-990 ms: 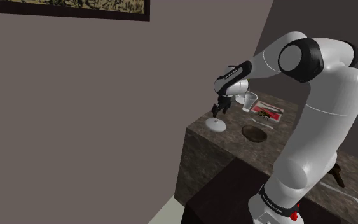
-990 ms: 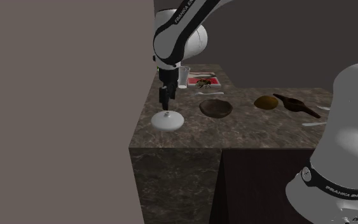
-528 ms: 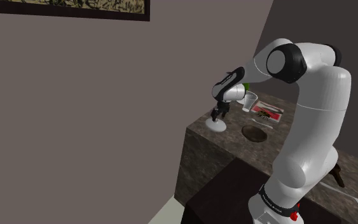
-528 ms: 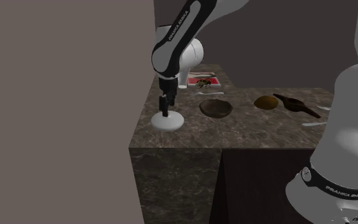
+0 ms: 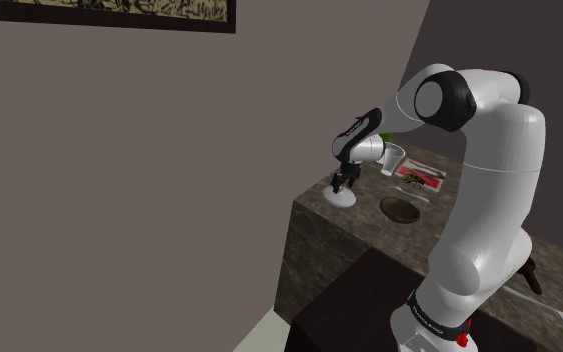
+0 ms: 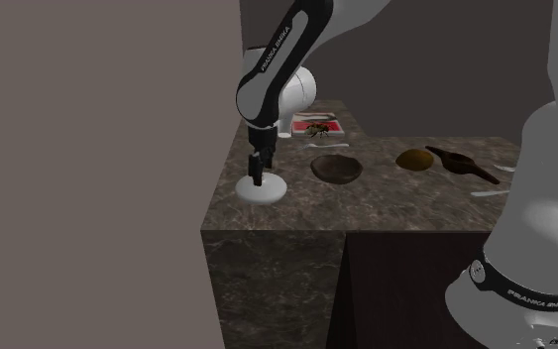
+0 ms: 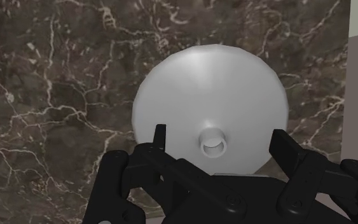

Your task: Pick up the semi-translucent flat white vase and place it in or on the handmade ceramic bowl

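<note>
Unclenched gripper point(image 7: 220, 135) astride small ringed neck of vase point(image 7: 209, 83), smooth flat white dome; beneath, dark white-veined marble counter point(image 7: 56, 83).

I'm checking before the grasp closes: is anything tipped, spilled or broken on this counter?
Nothing stands out. The white vase sits upright and whole on the dark veined counter, near its corner. The dark bowl beside it is upright too. The open gripper straddles the vase's neck.
</note>
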You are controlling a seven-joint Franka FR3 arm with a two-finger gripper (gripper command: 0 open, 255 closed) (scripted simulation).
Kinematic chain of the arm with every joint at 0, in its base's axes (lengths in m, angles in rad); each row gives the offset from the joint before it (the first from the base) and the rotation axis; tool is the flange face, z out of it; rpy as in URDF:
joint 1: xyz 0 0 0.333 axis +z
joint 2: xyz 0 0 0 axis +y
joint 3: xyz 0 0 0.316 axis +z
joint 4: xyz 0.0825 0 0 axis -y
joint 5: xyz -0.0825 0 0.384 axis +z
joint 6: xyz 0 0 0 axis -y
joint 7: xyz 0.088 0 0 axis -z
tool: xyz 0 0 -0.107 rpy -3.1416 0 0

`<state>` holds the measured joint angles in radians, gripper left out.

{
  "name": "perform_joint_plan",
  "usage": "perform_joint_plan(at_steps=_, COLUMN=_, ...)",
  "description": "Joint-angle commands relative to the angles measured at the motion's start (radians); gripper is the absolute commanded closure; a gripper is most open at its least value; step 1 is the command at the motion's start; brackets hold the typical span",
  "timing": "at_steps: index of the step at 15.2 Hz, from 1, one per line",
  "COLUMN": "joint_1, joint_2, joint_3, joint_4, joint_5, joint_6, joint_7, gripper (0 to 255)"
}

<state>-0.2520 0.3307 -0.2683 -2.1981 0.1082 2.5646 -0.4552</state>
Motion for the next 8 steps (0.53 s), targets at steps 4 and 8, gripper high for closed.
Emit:
perform_joint_plan(at_steps=4, joint_1=0.000, joint_2=0.000, joint_3=0.000, joint_4=0.000, joint_5=0.000, joint_6=0.000, joint_7=0.000, gripper=255)
perform_joint_plan(at_steps=8, joint_1=0.000, joint_2=0.000, joint_3=0.000, joint_4=-0.001, joint_5=0.000, joint_6=0.000, joint_7=-0.001, gripper=255)
